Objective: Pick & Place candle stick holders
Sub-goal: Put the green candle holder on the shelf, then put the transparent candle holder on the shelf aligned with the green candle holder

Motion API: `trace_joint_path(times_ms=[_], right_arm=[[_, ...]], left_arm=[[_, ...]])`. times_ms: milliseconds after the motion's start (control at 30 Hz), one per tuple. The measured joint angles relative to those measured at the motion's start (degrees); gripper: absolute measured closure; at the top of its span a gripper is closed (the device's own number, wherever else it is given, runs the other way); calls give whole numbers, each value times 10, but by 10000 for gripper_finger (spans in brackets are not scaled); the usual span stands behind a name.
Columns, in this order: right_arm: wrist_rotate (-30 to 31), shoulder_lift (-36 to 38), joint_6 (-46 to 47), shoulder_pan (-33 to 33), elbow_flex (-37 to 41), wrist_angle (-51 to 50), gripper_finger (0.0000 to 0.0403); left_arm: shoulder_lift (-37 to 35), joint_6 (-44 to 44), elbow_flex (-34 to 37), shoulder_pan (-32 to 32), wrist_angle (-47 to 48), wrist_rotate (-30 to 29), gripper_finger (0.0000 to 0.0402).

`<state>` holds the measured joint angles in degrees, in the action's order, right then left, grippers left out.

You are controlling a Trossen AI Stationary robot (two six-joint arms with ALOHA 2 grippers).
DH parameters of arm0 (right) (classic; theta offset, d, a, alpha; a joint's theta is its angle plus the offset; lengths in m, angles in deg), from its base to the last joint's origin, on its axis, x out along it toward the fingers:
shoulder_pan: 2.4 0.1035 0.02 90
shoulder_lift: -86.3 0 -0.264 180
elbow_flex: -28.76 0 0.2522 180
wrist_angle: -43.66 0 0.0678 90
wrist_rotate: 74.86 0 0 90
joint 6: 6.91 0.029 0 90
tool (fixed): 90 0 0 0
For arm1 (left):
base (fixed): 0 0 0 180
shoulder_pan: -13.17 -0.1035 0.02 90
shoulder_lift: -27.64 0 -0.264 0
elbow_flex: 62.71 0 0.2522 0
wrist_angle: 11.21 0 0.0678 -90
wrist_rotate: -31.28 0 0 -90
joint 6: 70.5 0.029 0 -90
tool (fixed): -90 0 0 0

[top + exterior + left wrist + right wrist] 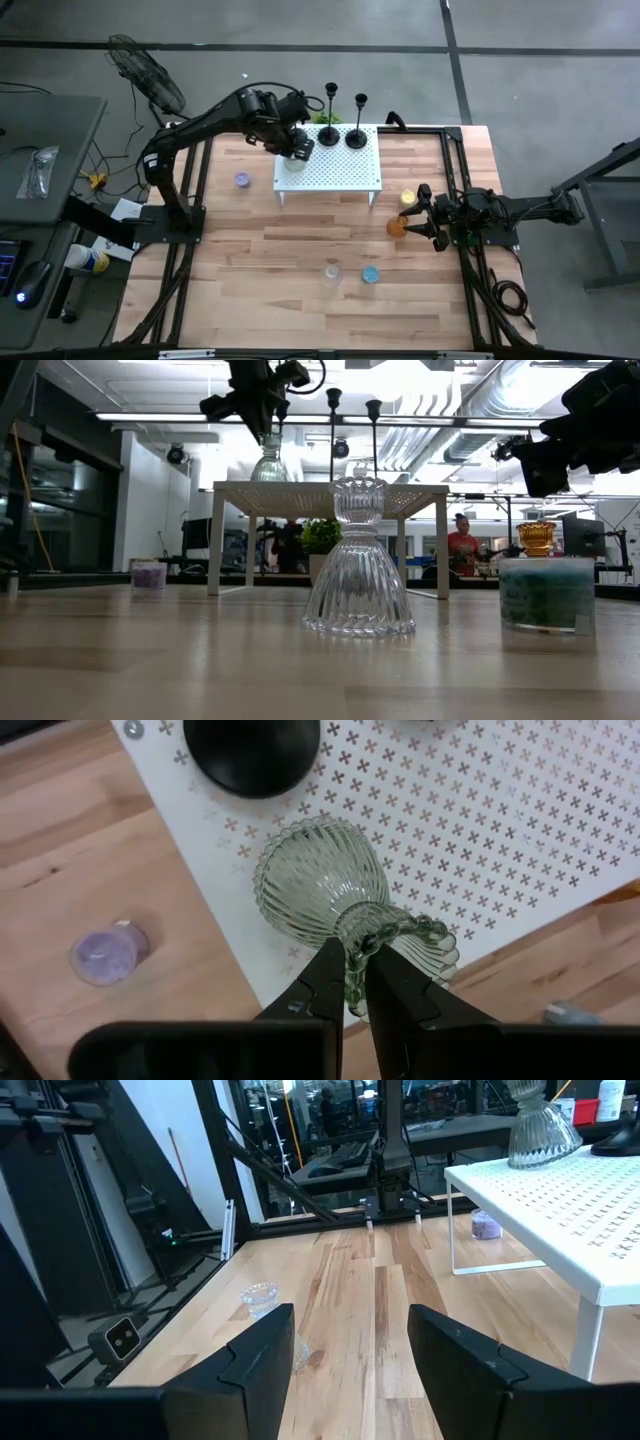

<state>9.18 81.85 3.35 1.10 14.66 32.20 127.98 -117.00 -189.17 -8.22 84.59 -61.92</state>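
A ribbed clear glass holder (320, 885) is at the left end of the white perforated stand (350, 172). My left gripper (297, 150) is shut on it from above. It also shows in the low view (270, 460). Two tall black candlesticks (329, 135) (357, 137) stand on their domed bases at the stand's far edge. A second clear ribbed holder (331, 271) and a blue cup (371, 274) stand on the table toward its near edge. A purple cup (242, 180) stands left of the stand. Yellow (408, 199) and orange (397, 226) cups stand at the right. My right gripper (425, 215) is open and empty beside the orange cup. My left gripper pinches the beaded rim (372, 942) of the holder's top cup between its two fingers, one finger (405, 995) seemingly inside the cup and one (322, 982) outside. The fingers point down. The holder is upright, its flared base (300, 880) at the stand's top; whether it rests there, I cannot tell.
The stand is on thin white legs over the wooden table (270, 250). Black frame rails (455, 160) run along the table's sides. A black domed base (250, 755) is close to the held holder. A fan (150, 75) and a desk (40, 160) are off the table's left.
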Motion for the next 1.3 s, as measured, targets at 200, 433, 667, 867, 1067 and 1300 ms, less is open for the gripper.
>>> trace_joint_path(times_ms=[200,433,667,867,1067,1300], right_arm=[[0,0,0,0,0,0,212],[0,0,0,0,0,0,212],[0,0,0,0,0,0,212],[0,0,0,0,0,0,212],[0,0,0,0,0,0,212],[0,0,0,0,0,0,212]], left_arm=[[0,12,0,0,0,-8,380],[0,12,0,0,-1,-12,332],[0,17,0,0,-2,-46,310],[0,17,0,0,-2,-84,310],[0,28,0,0,-6,-81,310],[-4,48,0,13,-17,-83,309]])
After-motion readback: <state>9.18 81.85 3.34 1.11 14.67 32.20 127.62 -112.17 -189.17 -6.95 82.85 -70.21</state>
